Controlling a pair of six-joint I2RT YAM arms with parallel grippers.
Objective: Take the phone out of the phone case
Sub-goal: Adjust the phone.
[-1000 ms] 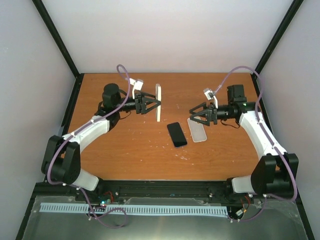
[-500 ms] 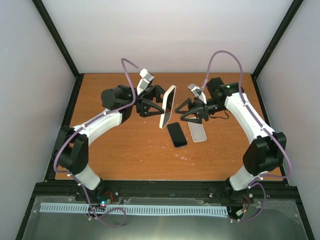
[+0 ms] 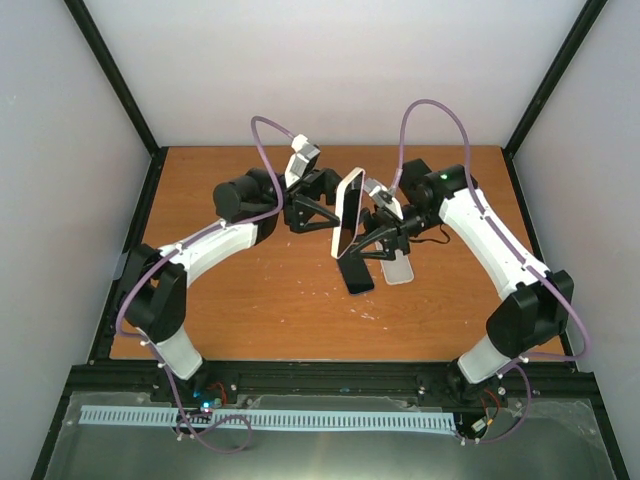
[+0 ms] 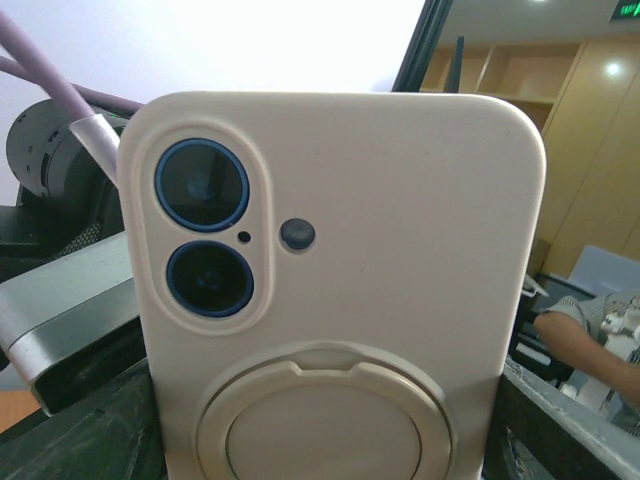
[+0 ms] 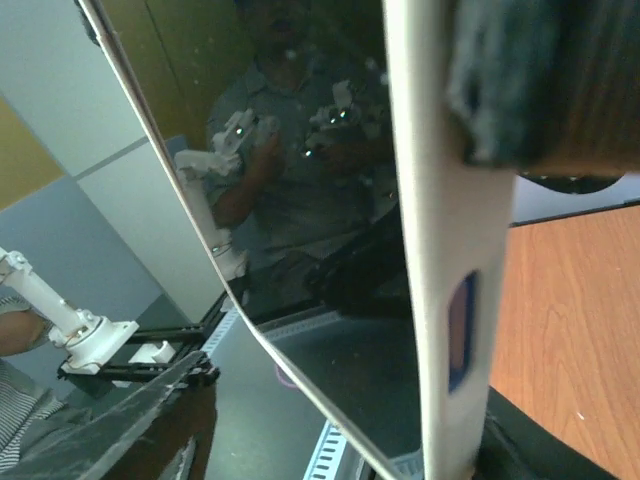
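A phone in a cream case is held upright above the table's middle. My left gripper is shut on it from the left. The left wrist view shows the case's back with two blue-rimmed lenses and a round ring holder. My right gripper is open right against the phone's right side. In the right wrist view the glossy black screen and the cream case edge fill the space between my fingers. One finger is at the case edge, and the other is clear of the screen.
A bare black phone lies flat on the wooden table below the held phone. A clear empty case lies just right of it. Black frame posts stand at the table's back corners.
Both arms have swung in toward the middle. My left gripper carried the cased phone right and higher. My right gripper moved left, up to the phone's screen side.
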